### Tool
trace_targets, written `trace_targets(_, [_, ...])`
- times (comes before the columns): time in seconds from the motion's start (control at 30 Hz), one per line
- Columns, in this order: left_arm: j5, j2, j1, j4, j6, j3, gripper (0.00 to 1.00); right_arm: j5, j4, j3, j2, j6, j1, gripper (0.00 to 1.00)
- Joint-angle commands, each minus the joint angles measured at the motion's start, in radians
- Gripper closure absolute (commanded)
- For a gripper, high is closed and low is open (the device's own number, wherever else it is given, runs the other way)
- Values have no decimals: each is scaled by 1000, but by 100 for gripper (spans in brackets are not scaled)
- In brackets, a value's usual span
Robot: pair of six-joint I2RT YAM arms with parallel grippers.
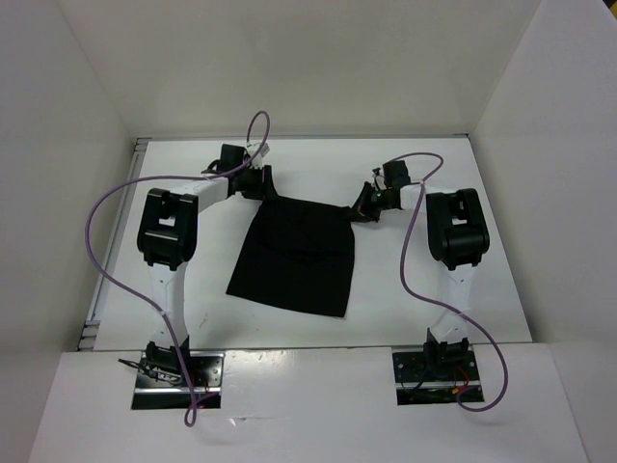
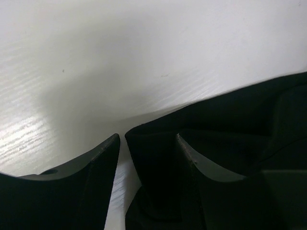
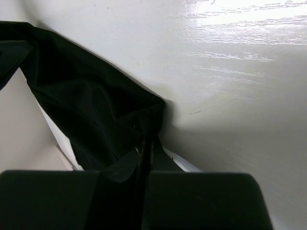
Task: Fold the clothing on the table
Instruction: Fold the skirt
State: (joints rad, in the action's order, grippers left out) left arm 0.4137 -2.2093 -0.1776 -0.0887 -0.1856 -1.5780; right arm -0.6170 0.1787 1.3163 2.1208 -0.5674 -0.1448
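Note:
The clothing (image 1: 294, 256) is a plain black garment lying mostly flat in the middle of the white table (image 1: 424, 289). My left gripper (image 1: 261, 183) is at its far left corner. In the left wrist view this gripper (image 2: 147, 139) stands open, and the corner of the clothing (image 2: 158, 153) lies between the two fingers, on the table (image 2: 144, 57). My right gripper (image 1: 365, 206) is at the far right corner. In the right wrist view it (image 3: 146, 144) is shut on a bunched fold of the clothing (image 3: 91, 110).
White walls (image 1: 58, 145) enclose the table on the left, far and right sides. A metal rim (image 1: 116, 241) runs along the left edge. Purple cables (image 1: 106, 260) loop beside both arms. The arm bases (image 1: 178, 367) sit at the near edge.

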Motion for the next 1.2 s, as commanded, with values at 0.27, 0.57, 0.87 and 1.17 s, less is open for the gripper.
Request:
trace_targets(0.27, [126, 19, 82, -6, -44, 88, 100, 129, 73, 12, -27, 40, -12, 100])
trace_targets(0.57, [128, 192, 127, 115, -164, 207, 100, 289, 113, 21, -84, 20, 1, 100])
trace_targets(0.87, [295, 223, 127, 150, -245, 168, 100, 148, 73, 47, -171, 73, 1, 100])
trace_targets(1.17, [395, 301, 127, 119, -325, -193, 100, 237, 340, 518, -285, 198, 1, 99])
